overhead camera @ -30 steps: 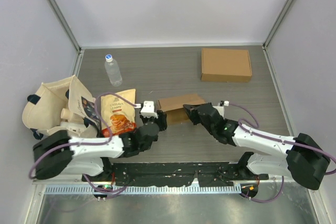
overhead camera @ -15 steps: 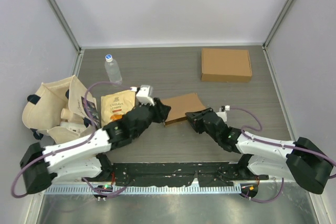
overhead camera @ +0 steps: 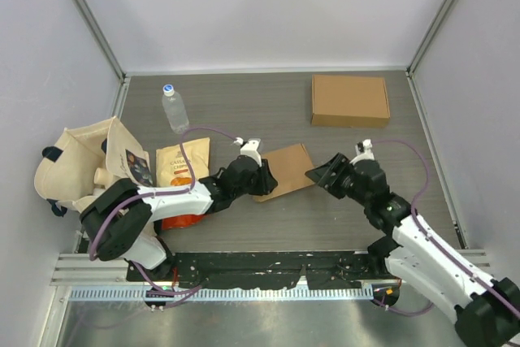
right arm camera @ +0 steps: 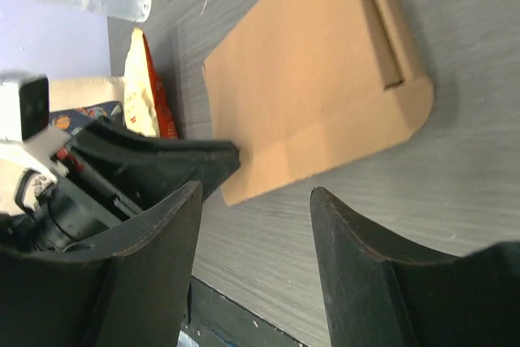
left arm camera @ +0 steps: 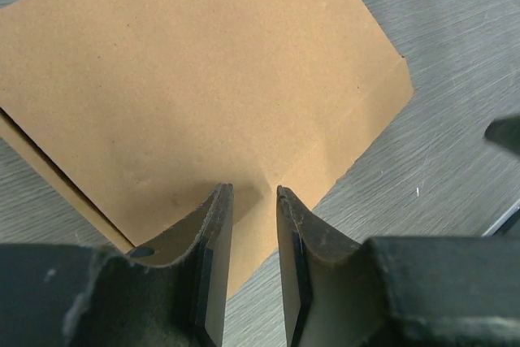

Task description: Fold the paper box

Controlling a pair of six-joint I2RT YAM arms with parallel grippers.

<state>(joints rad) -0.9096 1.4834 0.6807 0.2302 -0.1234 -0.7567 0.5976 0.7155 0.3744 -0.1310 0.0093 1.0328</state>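
The paper box [overhead camera: 289, 169] is a flat brown cardboard piece lying on the table's middle, also seen in the left wrist view [left arm camera: 195, 79] and in the right wrist view [right arm camera: 317, 79]. My left gripper [overhead camera: 263, 178] rests over the box's left corner. Its jaws stand a narrow gap apart [left arm camera: 253, 193], and only box and table show between them. My right gripper [overhead camera: 322, 174] hovers just right of the box, apart from it. It is wide open [right arm camera: 257, 193] with nothing between its fingers.
A second, closed brown box [overhead camera: 350, 100] sits at the back right. A water bottle [overhead camera: 174, 108] stands at the back left. An orange snack bag [overhead camera: 180, 166] lies beneath the left arm and a cream tote bag [overhead camera: 77, 164] at the left.
The right gripper has opened, let go of the box and drawn back to the right. The left gripper has narrowed and reached onto the box's left corner. The box now lies flat.
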